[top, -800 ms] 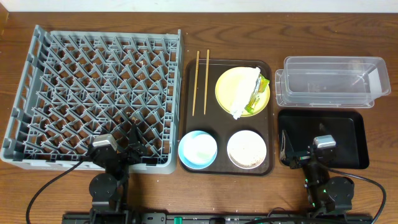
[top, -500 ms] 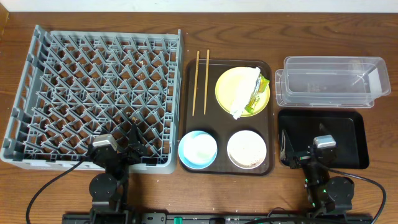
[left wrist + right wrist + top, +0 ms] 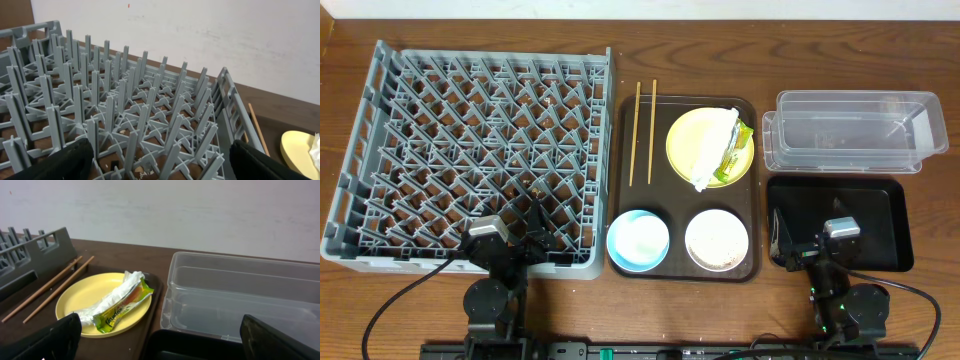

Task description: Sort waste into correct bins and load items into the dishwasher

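Status, overhead: both arms parked at table's near edge, nothing held. Left gripper (image 3: 536, 232) has jaws wide, over near-right corner of large grey pegged plastic dish rack (image 3: 490, 50), which fills table's left half, no dishes in it yet. Right gripper (image 3: 780, 238) is also wide, over near-left corner of shallow black rectangular tray (image 3: 880, 210). Clear rectangular plastic tub (image 3: 850, 95) sits just beyond that tray.

Dark brown serving tray (image 3: 662, 195) sits mid-table:
- far-right corner: round yellow plate (image 3: 685, 135), with crumpled white paper napkin (image 3: 712, 150) and small green-yellow wrapper (image 3: 735, 155) touching each other on it
- near-left: light blue bowl (image 3: 638, 213)
- near-right: white bowl (image 3: 717, 212), brown crumbs inside
- left edge: two thin wooden chopsticks (image 3: 653, 130), ends overhanging far edge

Left wrist: mostly pegs, plate edge far right, fingers spread.

Right wrist: napkin and wrapper on plate, tub to the right, fingers spread.

Likely first step: right arm clears plate.
- Pinch napkin mid-crumple from above.
- Keep tips off wrapper and plate rim.
- Lift straight up, then take wrapper separately.
- Rack plate only once bare.
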Robot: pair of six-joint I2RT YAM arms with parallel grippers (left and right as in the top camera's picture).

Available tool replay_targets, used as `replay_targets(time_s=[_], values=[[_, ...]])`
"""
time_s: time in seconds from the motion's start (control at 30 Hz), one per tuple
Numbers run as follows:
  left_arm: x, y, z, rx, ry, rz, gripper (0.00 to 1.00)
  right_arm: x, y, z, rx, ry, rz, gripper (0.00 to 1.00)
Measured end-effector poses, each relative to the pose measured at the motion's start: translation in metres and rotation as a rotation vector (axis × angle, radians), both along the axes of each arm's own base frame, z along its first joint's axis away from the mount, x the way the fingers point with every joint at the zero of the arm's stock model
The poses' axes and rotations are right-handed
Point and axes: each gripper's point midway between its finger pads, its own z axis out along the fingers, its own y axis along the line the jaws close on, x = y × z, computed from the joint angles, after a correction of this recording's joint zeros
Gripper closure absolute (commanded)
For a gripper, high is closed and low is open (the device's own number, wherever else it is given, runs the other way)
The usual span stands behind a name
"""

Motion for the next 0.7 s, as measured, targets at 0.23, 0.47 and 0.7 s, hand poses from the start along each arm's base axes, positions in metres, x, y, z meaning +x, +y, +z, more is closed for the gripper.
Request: replay_targets(time_s=[0.23, 0.47, 0.7], values=[[0.0000, 0.0000, 0.0000, 0.000, 0.000, 0.000, 0.10, 0.0000, 0.0000, 0.0000, 0.000, 0.000, 0.000, 0.01], [0.0000, 0.0000, 0.0000, 0.000, 0.000, 0.000, 0.10, 0.0000, -0.0001, 0.0000, 0.000, 0.000, 0.000, 0.01], [0.0000, 0.0000, 0.0000, 0.000, 0.000, 0.000, 0.10, 0.0000, -0.0001, 0.0000, 0.000, 0.000, 0.000, 0.01]])
